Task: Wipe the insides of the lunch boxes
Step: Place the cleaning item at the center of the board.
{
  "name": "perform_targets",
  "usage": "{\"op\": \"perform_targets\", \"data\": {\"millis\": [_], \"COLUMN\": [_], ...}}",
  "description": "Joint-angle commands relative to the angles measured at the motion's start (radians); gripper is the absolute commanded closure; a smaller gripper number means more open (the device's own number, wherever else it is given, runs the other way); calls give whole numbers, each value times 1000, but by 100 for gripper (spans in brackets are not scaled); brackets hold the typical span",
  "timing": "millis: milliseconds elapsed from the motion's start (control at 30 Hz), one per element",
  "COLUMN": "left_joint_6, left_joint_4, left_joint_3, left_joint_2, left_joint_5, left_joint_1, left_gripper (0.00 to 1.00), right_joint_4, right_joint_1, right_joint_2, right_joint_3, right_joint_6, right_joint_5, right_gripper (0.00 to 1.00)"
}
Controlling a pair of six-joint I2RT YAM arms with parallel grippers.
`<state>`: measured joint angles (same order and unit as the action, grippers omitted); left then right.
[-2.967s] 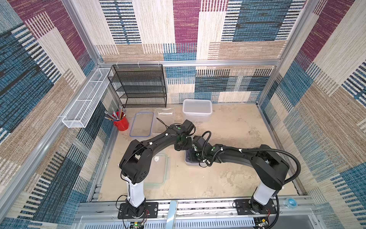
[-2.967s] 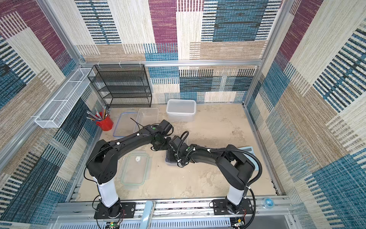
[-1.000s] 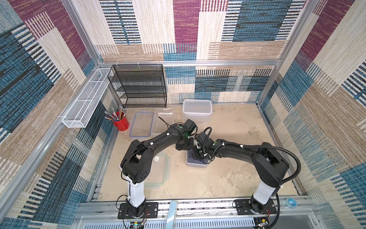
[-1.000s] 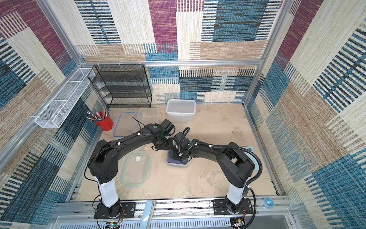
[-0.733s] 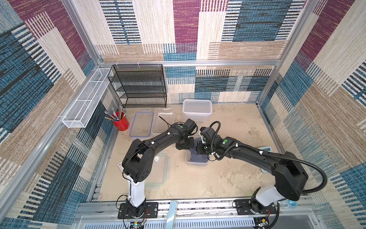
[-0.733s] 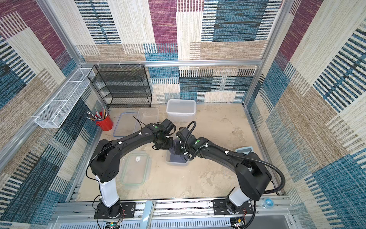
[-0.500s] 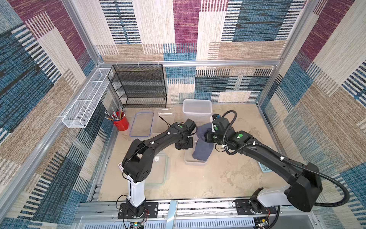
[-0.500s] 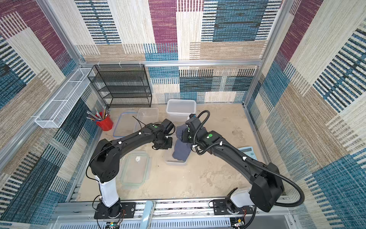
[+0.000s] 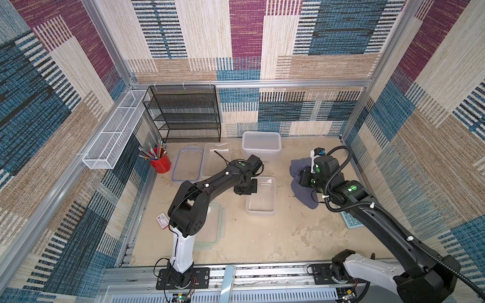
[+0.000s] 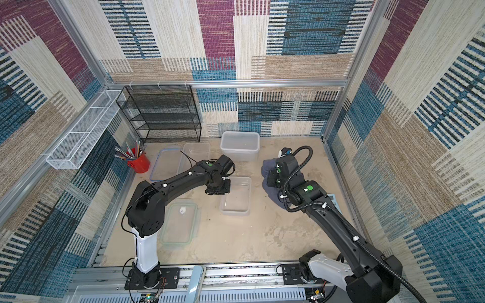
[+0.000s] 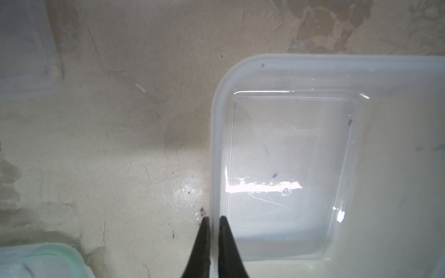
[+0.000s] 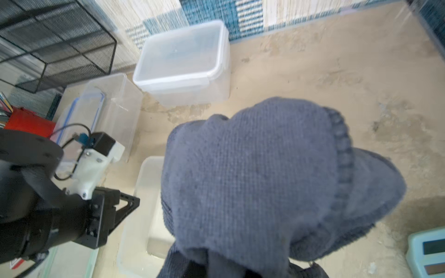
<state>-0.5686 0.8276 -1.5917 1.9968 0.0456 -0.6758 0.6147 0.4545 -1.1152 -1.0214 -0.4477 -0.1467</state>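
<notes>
Centrally on the sandy beige table [image 9: 262,244] stands the small frosted plastic tub [image 9: 260,212], open, with a few dark specks on its floor. The left gripper [image 11: 213,219] is pinched on its wall near a corner, one black finger inside and one outside.

Behind the left arm [image 9: 210,183], the shallow clear plastic tub [image 9: 213,157] and a blue-rimmed flat lid [image 9: 174,170] lie side by side. The deep frosted plastic tub [image 9: 262,150] sits by the back wall, beside a black wire-mesh shelf [image 9: 183,112]. A red cup of pencils [image 9: 160,165] stands at the left edge under a white wire basket [image 9: 115,131].

The left arm crosses a green-rimmed flat lid [image 9: 218,225] and covers part of it in both top views.

Well apart from the small tub, on its right, a grey-blue knitted cloth [image 9: 301,195] hangs bunched from the right gripper [image 9: 301,183], which is clamped on it. The cloth wraps the fingers, so none show in any view. It also blocks most of the small tub in the right wrist view. Whether its lower tip touches the table cannot be told. A pale blue calculator [image 9: 350,222] lies half hidden under the right arm.
</notes>
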Motion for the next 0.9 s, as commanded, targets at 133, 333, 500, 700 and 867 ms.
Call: {"op": "perform_targets", "data": {"millis": [133, 333, 500, 700, 867], "left_joint_6": [-24, -40, -60, -111, -156], "left_joint_4": [20, 24, 48, 48, 48], "left_joint_3": [-80, -180, -305, -467, -644], "left_joint_2": [20, 54, 123, 222, 340], "left_joint_5": [3, 4, -3, -5, -11], "left_joint_1": [3, 2, 3, 0, -2], "left_gripper": [100, 100, 100, 100, 100], "right_joint_4": [19, 117, 175, 240, 283], "right_joint_1": [-11, -11, -11, -12, -13], "right_joint_2": [-91, -129, -79, -20, 34], "right_joint_3": [150, 167, 134, 36, -16], "right_joint_6": [-14, -35, -45, -45, -44], "right_joint_5": [-43, -93, -110, -131, -154], "right_gripper": [88, 62, 18, 1, 1]}}
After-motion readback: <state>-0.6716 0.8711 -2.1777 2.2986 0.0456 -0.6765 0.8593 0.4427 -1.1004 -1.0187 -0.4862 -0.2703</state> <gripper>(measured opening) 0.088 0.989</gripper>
